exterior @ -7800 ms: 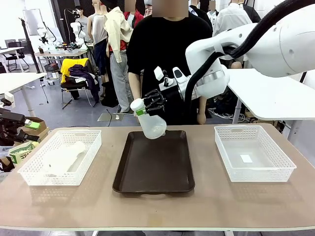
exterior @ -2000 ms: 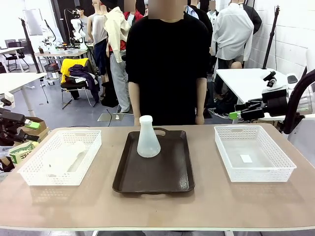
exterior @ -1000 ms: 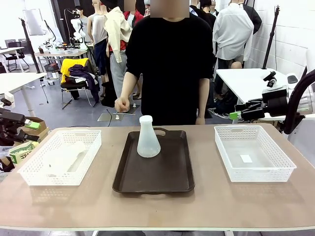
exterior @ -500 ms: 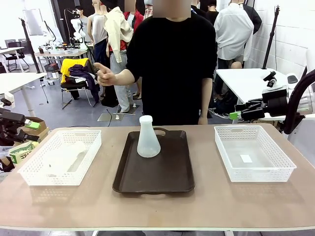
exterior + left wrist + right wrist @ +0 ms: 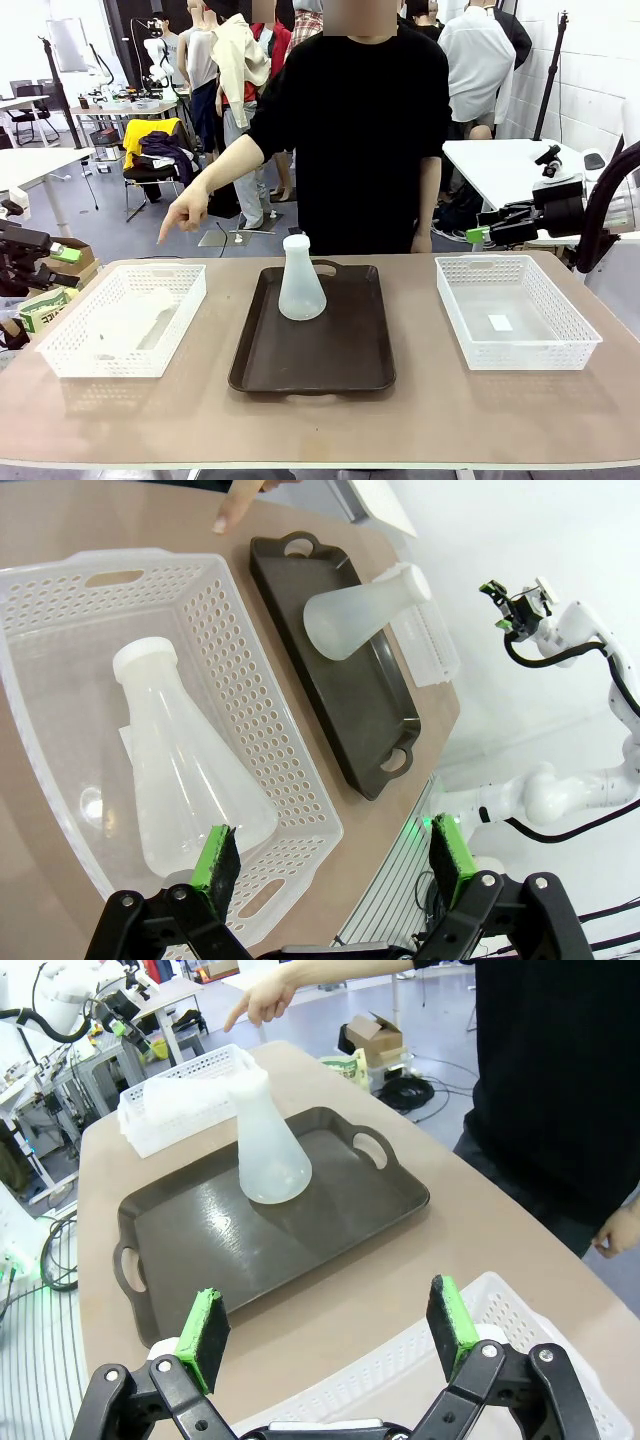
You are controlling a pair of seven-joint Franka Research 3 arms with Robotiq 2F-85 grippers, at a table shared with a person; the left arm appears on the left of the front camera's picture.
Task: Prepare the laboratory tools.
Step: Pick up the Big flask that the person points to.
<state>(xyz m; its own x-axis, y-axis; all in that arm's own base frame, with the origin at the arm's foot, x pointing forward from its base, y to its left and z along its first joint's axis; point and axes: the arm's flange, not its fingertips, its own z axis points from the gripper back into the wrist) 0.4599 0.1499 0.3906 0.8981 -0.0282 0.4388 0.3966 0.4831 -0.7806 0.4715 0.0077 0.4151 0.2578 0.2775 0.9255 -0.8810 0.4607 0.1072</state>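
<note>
One frosted white conical flask (image 5: 301, 281) stands upright on the dark brown tray (image 5: 320, 350), also seen as the flask (image 5: 268, 1150) in the right wrist view. A second flask (image 5: 180, 770) lies on its side in the left white basket (image 5: 290, 770); in the front view this flask (image 5: 130, 320) shows dimly through the lattice. My left gripper (image 5: 333, 852) hangs open beside that basket's left end, well clear of the flask. My right gripper (image 5: 328, 1325) is open, holds nothing, and is drawn back over the table's right part (image 5: 478, 235).
A person stands at the far side, one hand (image 5: 182, 213) pointing down at the left basket (image 5: 100, 360). The right white basket (image 5: 520, 355) holds only a small white label. Another white table stands behind on the right.
The person's hand has gone from raised and pointing sideways to stretched down toward the left basket. My right arm has set the flask on the tray and drawn back.
</note>
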